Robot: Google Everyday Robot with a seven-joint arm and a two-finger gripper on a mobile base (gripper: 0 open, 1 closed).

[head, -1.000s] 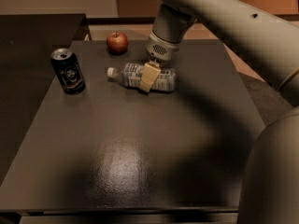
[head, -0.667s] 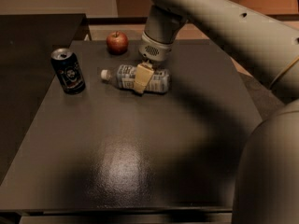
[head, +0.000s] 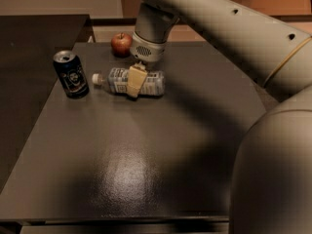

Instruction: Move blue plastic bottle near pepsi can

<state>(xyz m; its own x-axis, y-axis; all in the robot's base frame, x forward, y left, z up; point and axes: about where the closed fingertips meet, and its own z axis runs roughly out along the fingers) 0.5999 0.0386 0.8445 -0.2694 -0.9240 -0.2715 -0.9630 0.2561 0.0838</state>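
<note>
The blue plastic bottle (head: 148, 82) lies on its side on the dark table (head: 146, 145), its white cap pointing left toward the pepsi can (head: 71, 74). The can stands upright at the table's left side, a short gap from the cap. My gripper (head: 135, 82) reaches down from the arm above and is opening around the bottle's middle, one tan finger (head: 134, 81) across the front of the label.
A red apple (head: 121, 44) sits at the table's far edge, behind the bottle. A second dark table (head: 34, 38) stands to the left. My arm (head: 234, 38) spans the upper right, and its large link fills the lower right corner.
My gripper has carried the bottle leftward, so its cap now lies closer to the can. The can and apple have not moved.
</note>
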